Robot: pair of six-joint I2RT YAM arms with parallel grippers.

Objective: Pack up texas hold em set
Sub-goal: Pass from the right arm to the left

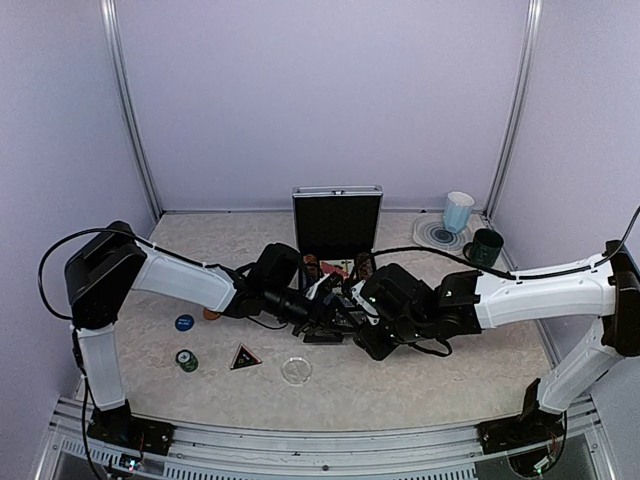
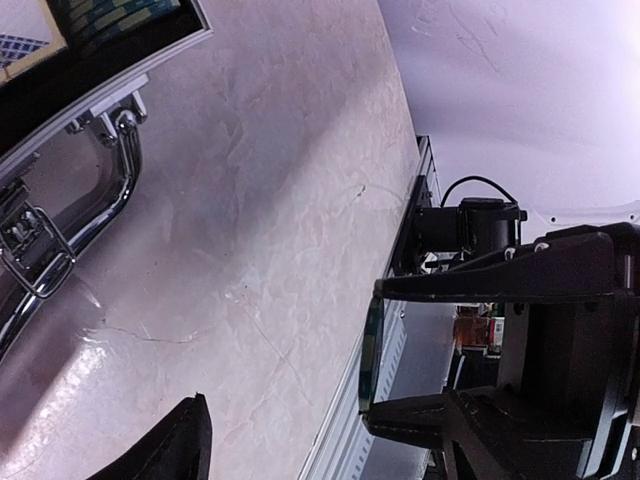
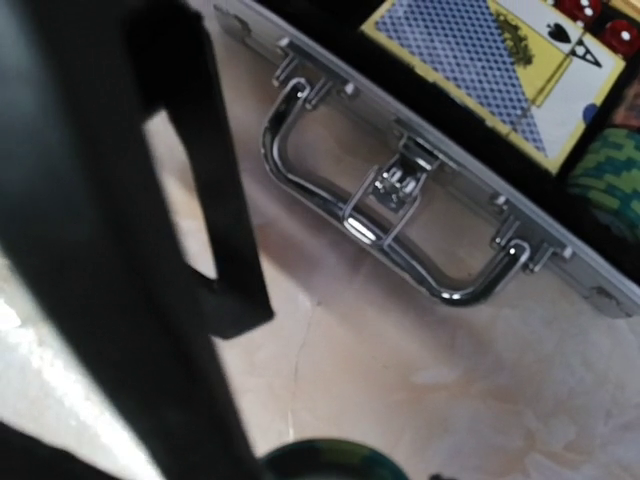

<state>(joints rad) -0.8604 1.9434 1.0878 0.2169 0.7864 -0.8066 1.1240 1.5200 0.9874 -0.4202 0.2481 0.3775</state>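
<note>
The top camera looked down from high behind the near edge, taking in the whole table (image 1: 450, 385) and the open briefcase (image 1: 337, 222). Both wrist cameras sat low and close over the tabletop and shared the case's chrome handle (image 2: 112, 190): up-left of the left jaws, just beyond the right jaws.

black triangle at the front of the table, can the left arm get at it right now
probably yes. the black triangle lies flat on the table between the left arm and the near edge, nothing covering it, clear disc apart from it.
</note>
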